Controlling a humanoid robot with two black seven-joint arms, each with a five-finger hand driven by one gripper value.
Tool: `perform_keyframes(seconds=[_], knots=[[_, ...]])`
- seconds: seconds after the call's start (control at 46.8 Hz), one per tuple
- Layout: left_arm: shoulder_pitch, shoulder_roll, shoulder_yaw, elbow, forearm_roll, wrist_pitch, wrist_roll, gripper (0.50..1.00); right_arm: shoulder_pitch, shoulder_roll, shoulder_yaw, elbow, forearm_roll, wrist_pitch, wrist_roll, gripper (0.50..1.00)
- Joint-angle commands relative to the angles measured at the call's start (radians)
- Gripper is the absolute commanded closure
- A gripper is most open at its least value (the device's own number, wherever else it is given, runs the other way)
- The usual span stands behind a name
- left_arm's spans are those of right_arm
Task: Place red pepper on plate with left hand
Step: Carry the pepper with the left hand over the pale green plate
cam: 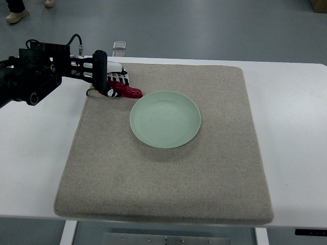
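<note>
Left hand point(113, 77) sits over red pepper point(125, 91), up-left of green plate point(165, 118). Fingers curled around pepper's fat end. Pepper lies on mat point(163, 173), long way pointing at plate, tip just beside rim. Plate close, down-right of hand.

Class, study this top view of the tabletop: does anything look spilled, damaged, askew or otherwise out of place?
Nothing stands out. The green plate sits flat and empty on the beige mat, and nothing is spilled. The red pepper lies on the mat just beyond the plate's upper-left rim, under the left hand, which fits a placement not yet done.
</note>
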Motion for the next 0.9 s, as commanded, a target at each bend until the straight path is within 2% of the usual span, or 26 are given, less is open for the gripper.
perform_keyframes(seconds=[0.0, 0.214, 0.384, 0.512, 0.598, 0.875], knots=[[-0.002, -0.009, -0.019, -0.009, -0.011, 0.013, -0.002, 1.0, 0.0, 0.0, 0.0, 0.0, 0.0, 0.0, 0.0, 0.568], [-0.025, -0.02, -0.033, -0.079, -0.025, 0.016, -0.003, 0.997, 0.0, 0.0, 0.0, 0.0, 0.0, 0.0, 0.0, 0.568], [-0.035, -0.018, -0.033, -0.167, -0.023, 0.048, -0.011, 0.988, 0.0, 0.0, 0.0, 0.0, 0.0, 0.0, 0.0, 0.568], [-0.036, -0.018, -0.03, -0.23, -0.02, 0.048, -0.011, 0.986, 0.0, 0.0, 0.0, 0.0, 0.0, 0.0, 0.0, 0.568], [-0.035, -0.018, -0.028, -0.262, -0.02, 0.048, -0.011, 0.96, 0.0, 0.0, 0.0, 0.0, 0.0, 0.0, 0.0, 0.568], [-0.037, -0.018, -0.028, -0.371, -0.014, 0.047, -0.011, 0.958, 0.0, 0.0, 0.0, 0.0, 0.0, 0.0, 0.0, 0.568]])
